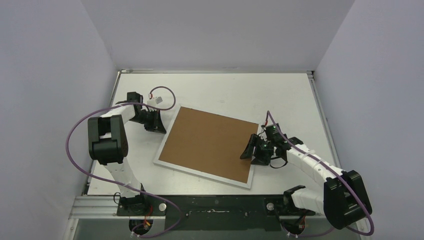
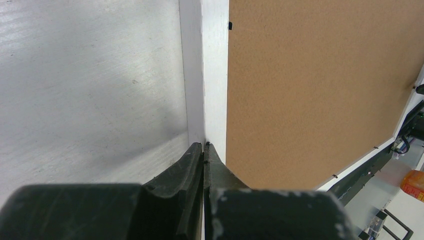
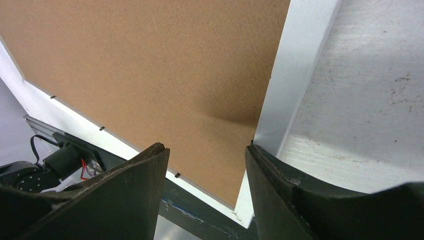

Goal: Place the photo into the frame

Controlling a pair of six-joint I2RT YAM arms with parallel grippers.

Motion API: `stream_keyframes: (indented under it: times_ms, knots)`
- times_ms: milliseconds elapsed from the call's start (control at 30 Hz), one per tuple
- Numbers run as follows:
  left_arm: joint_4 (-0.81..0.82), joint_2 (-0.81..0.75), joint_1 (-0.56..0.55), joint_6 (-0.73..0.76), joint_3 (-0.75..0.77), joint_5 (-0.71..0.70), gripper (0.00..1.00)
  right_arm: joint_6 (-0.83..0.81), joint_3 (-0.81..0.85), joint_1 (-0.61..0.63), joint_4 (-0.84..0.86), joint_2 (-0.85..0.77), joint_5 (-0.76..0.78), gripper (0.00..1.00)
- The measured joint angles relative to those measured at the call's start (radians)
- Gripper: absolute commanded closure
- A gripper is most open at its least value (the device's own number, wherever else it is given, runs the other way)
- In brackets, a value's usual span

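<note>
The frame (image 2: 216, 75) lay face down in the middle of the desk (image 1: 225, 90), turned at an angle, with the brown backing board (image 1: 212, 145) seated inside its narrow white border. From where I stood the photo was nowhere to be seen: it was not on the bare desk and not in either end effector. My guess was that it already sat under the board, though nothing showed it for certain.

The left end effector (image 2: 205, 146) had its jaws pressed fully together, holding nothing, its tips down against the frame's left border. The right end effector (image 3: 207, 147) stood about half open and empty. One finger hung over the board and the other was at the outer edge of the right border, so it straddled that side without clamping it.

If the print was indeed inside, the main work looked done. What seemed left was securing the small tabs along the edge, and perhaps turning the frame face up.
</note>
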Motion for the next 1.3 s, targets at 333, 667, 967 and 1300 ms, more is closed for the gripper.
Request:
stream_keyframes:
  times_ms: [333, 667, 967, 1300]
  knots:
    - [0.0, 0.0, 0.012, 0.001, 0.0, -0.001, 1.0, 0.001, 0.004, -0.003, 0.023, 0.024, -0.022, 0.41]
    - [0.0, 0.0, 0.012, 0.003, 0.0, -0.001, 1.0, 0.001, 0.014, 0.004, 0.026, 0.051, -0.024, 0.42]
    - [0.002, 0.0, 0.013, 0.006, 0.002, -0.007, 1.0, 0.001, 0.028, 0.019, 0.027, 0.072, -0.019, 0.42]
    - [0.007, 0.0, 0.014, 0.01, 0.008, -0.016, 1.0, 0.003, 0.043, 0.035, 0.039, 0.098, -0.02, 0.42]
